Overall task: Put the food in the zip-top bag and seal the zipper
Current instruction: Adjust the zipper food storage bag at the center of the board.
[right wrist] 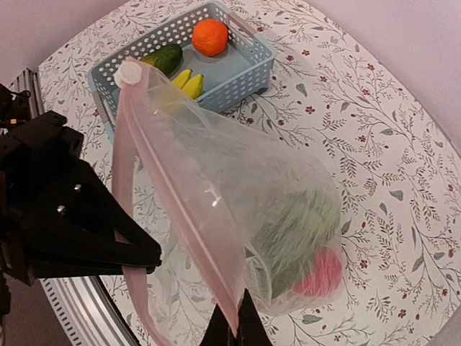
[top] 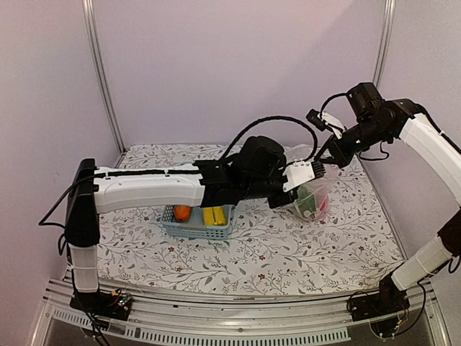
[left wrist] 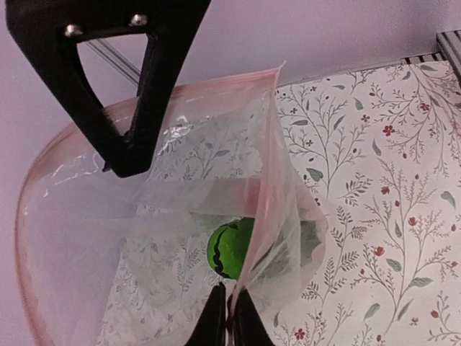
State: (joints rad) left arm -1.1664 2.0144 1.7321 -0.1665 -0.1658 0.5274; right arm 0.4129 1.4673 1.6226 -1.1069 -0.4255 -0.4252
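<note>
Two pinches on one bag: my left gripper [left wrist: 229,303] was closed tight on the near edge of the zip-top bag [right wrist: 238,187], film trapped between the pads, no gap showing. My right gripper [right wrist: 234,321] was also fully closed, nipping the bag's rim beside the zipper [right wrist: 169,209], the pinkish strip along the mouth. The bag hung off the floral cloth [top: 288,252], right of centre, between both arms, mouth tilted toward the left.

Inside it sat a green piece [left wrist: 229,249] and a red piece [right wrist: 320,274], low in the bottom corner. Not yet bagged, over in the blue basket [right wrist: 252,68] to the left: an orange [right wrist: 210,36], yellow bananas [right wrist: 189,83] and a dark green piece [right wrist: 162,58].

Step, as I judged it: loading half done, mouth grabbed on both sides to control it, sealing not started. The next move called for spreading the rim without tearing the thin film. One arm then had to let go to fetch from the basket while the other kept the mouth up. Main risk: the slack film slipping and spilling the two pieces.
</note>
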